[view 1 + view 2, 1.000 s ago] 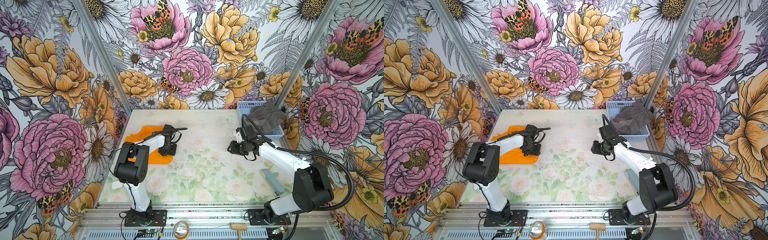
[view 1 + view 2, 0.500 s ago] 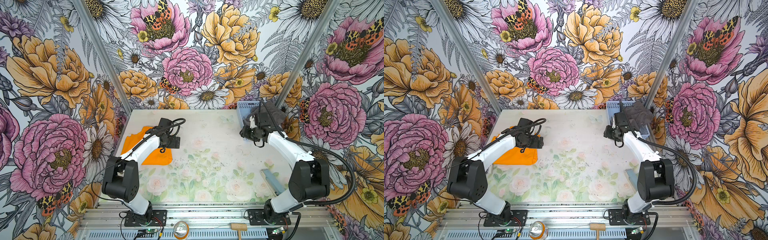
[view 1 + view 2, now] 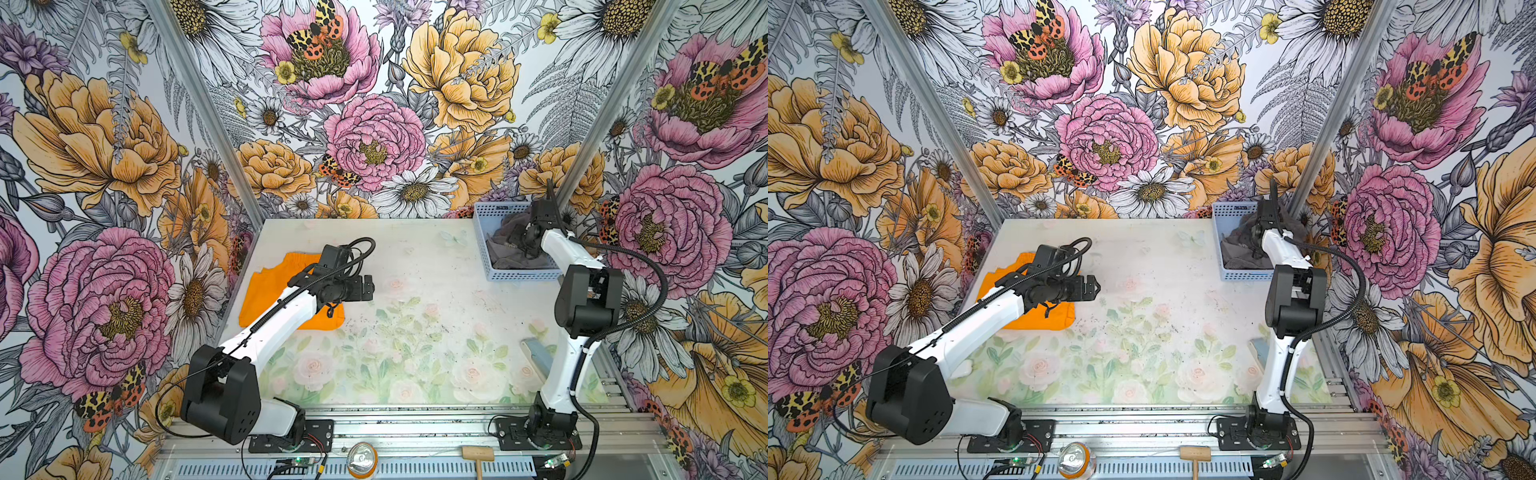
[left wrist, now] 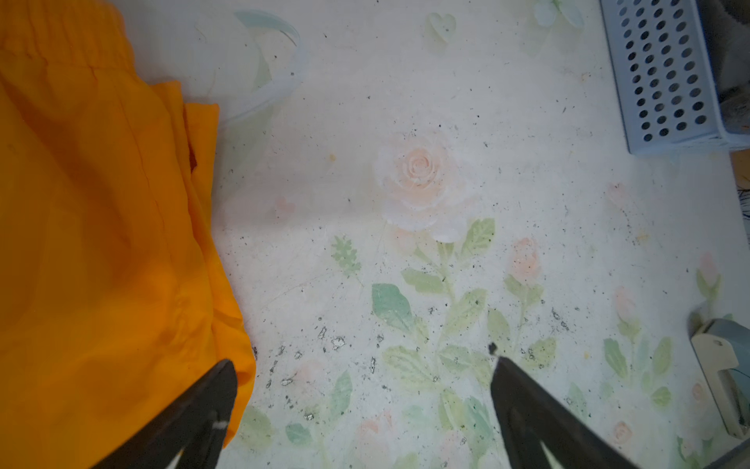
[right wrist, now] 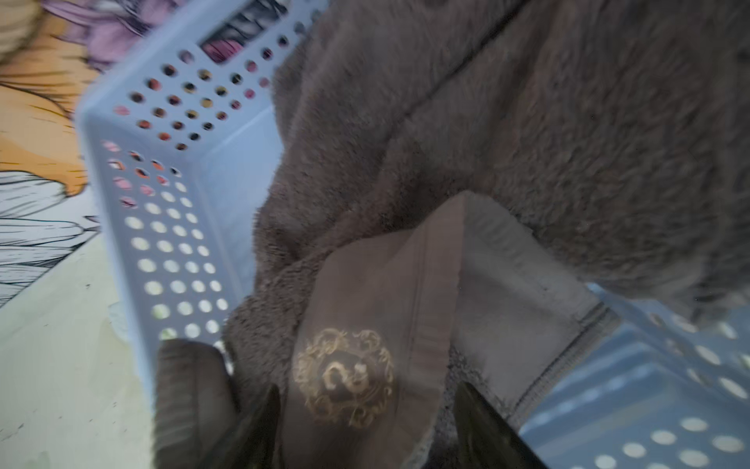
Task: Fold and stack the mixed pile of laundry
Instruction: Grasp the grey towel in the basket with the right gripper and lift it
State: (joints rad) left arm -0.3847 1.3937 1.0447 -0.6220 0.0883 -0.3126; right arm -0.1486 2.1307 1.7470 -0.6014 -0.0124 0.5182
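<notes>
Folded bright orange shorts (image 4: 101,243) lie just beside the empty, wide-open left gripper (image 4: 361,361). The right gripper (image 5: 367,387) (jaws apart) straddles the dark grey terry towel (image 5: 527,142) in its pale blue perforated basket (image 5: 170,243), presumably to fetch it.

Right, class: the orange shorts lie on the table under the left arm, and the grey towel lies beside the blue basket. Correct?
No: the grey towel lies inside the blue basket, not beside it, as the right wrist view shows. The orange shorts do lie on the table under the left arm.
</notes>
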